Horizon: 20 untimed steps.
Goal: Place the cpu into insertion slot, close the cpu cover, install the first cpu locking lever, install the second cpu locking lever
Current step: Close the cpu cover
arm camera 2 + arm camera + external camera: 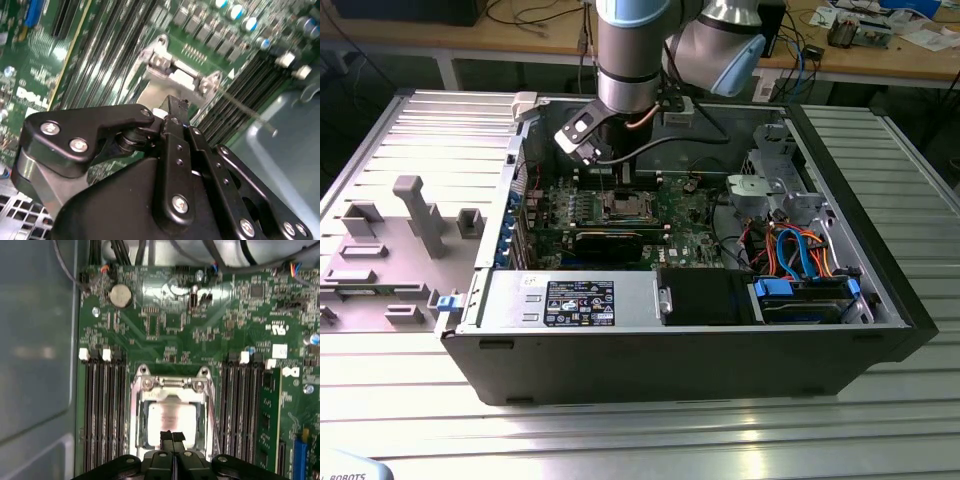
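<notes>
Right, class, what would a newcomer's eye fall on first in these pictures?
In the exterior view, the robot arm reaches down into the open computer case. In the first wrist view, the silver chip lies inside a metal frame on the green circuit board, with the gripper, jaws together, at its edge.

Ribbed silver metal table (620, 430), slats running across exterior view. Black computer case (680, 350) lies on side at middle of table, open face up, long wall toward camera. Grey panel (380, 290) lies flat at exterior view's left, edge just beside case, raised grey moulded blocks and upright post on top. White rounded object (345, 470) sits at near corner on exterior view's left, cut off by picture edge. Bare slats at exterior view's right of case.
</notes>
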{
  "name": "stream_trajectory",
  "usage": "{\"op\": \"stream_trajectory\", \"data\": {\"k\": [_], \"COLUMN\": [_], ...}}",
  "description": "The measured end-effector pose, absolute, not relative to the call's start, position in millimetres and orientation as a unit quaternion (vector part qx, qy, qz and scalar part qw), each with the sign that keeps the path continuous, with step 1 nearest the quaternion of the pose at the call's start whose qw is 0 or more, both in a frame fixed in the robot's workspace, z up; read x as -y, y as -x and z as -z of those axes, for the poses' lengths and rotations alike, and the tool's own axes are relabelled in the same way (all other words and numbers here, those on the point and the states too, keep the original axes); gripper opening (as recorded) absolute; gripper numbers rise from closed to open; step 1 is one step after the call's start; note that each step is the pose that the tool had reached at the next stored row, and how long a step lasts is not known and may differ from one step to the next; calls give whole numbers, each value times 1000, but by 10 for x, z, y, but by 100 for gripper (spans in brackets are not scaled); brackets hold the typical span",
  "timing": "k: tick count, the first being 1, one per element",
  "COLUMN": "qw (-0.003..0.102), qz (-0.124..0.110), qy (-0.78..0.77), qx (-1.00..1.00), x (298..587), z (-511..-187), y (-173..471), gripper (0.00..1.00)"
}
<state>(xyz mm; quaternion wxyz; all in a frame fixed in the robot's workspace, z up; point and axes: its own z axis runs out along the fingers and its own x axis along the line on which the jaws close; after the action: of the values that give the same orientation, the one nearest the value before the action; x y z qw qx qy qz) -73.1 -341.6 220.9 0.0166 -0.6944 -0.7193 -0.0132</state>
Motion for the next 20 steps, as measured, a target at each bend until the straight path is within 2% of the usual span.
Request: {"op": "stream_trajectory", "data": {"k": [8, 20], "qw": [17, 16], "qz": [13, 13], "qy": [694, 694], "qx": [719, 719], "x": [3416, 3415], "z": [-2065, -2113], "y": [811, 762], "gripper": [11, 11]}}
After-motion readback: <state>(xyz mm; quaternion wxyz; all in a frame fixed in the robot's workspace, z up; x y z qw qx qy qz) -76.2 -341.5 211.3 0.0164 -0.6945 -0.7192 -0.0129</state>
